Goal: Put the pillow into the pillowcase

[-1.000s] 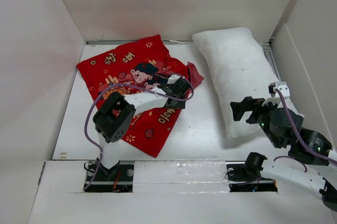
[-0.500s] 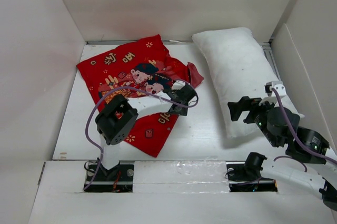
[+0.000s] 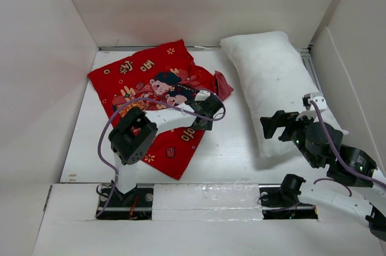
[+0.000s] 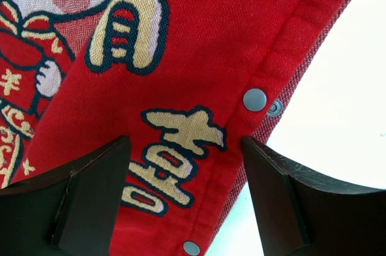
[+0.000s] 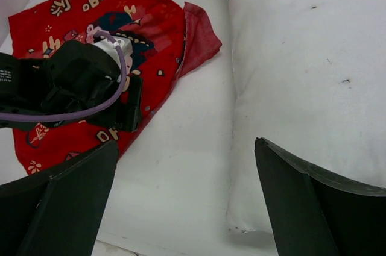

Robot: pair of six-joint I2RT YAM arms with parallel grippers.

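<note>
The red pillowcase (image 3: 145, 87) lies flat at the left, printed side up, with one corner folded over at its right edge. In the left wrist view its snap-buttoned hem (image 4: 265, 81) runs between my fingers. My left gripper (image 3: 208, 111) (image 4: 186, 144) is open, low over that right edge, with the hem between the jaws and not pinched. The white pillow (image 3: 271, 81) (image 5: 307, 51) lies at the right, running from back to front. My right gripper (image 3: 276, 124) (image 5: 186, 143) is open wide above the pillow's near left corner and holds nothing.
White walls enclose the table on the left, the back and the right. A bare white strip of table (image 3: 232, 135) separates the pillowcase from the pillow. The left arm (image 5: 78, 87) and its purple cable lie over the pillowcase.
My left gripper has shifted slightly toward the front, over the pillowcase's hem edge. My right gripper has edged a little left over the pillow's near corner.
</note>
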